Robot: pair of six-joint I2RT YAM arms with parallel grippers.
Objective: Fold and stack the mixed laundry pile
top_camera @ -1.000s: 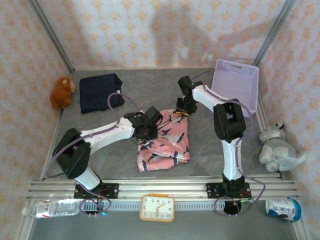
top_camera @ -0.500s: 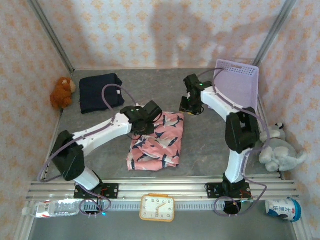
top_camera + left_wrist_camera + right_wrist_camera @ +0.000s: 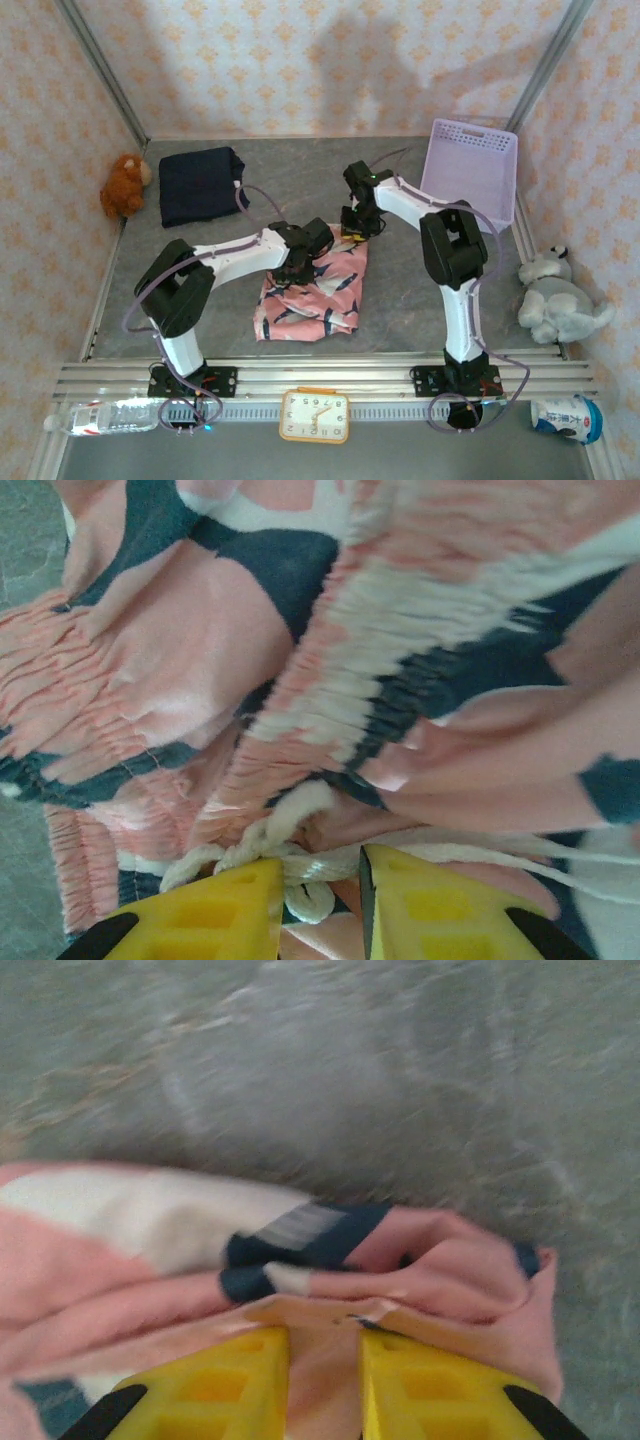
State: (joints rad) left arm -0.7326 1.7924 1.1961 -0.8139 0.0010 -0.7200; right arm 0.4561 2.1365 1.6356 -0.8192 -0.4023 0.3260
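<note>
Top external: pink printed garment spread on table centre; navy garment far left.
Left wrist: left pincer narrow about white drawstring; grip cannot be told.
Right wrist: right pincer part open over the pink printed garment.

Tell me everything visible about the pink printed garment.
The pink garment is soft cloth with navy-and-white print, a gathered elastic band and a white knotted drawstring. It lies crumpled, partly folded, on the grey table mid-workspace. The right gripper is part open at its far corner; the left gripper sits at the drawstring.
</note>
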